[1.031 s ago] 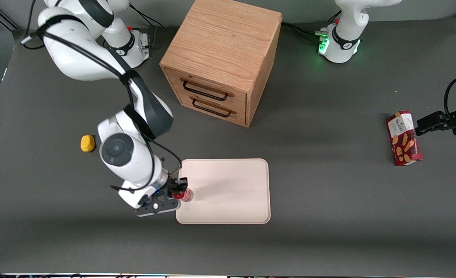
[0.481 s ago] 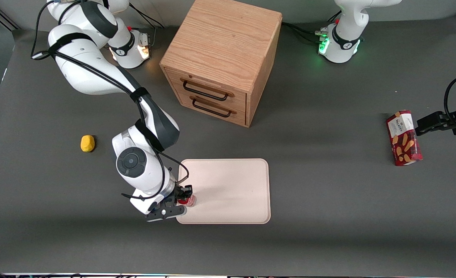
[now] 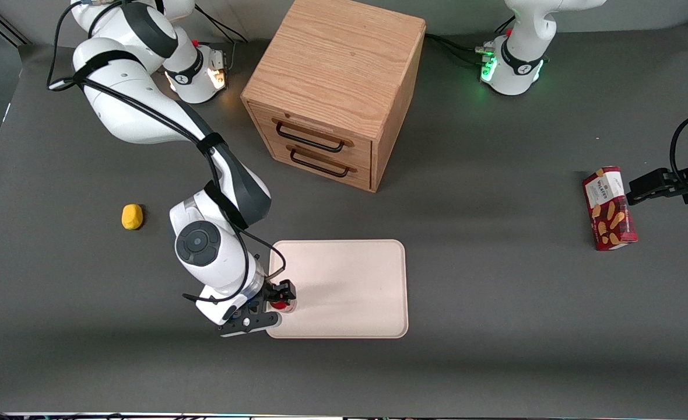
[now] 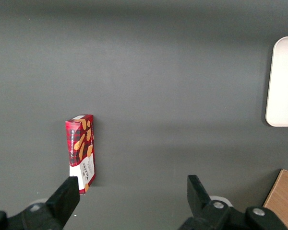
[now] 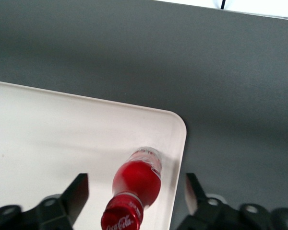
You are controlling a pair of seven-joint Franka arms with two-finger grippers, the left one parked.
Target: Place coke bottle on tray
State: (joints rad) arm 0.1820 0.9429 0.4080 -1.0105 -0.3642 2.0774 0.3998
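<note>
The coke bottle [image 5: 139, 179] is small and red with a shiny red cap. It stands upright on the pale cream tray [image 5: 62, 129], close to the tray's corner nearest the working arm and the front camera. My right gripper [image 5: 135, 188] is open, with a dark finger [image 5: 79, 191] on either side of the bottle and a clear gap to each. In the front view the gripper [image 3: 280, 296] hangs over that corner of the tray [image 3: 350, 286], and the bottle [image 3: 284, 305] shows just below the fingers.
A wooden two-drawer cabinet [image 3: 332, 87] stands farther from the front camera than the tray. A yellow lump [image 3: 132, 216] lies toward the working arm's end. A red biscuit box [image 3: 609, 209] lies toward the parked arm's end and also shows in the left wrist view [image 4: 81, 153].
My right gripper has moved the bottle a little farther over the tray's corner. Its fingers now stand apart from the bottle, which rests on the tray.
</note>
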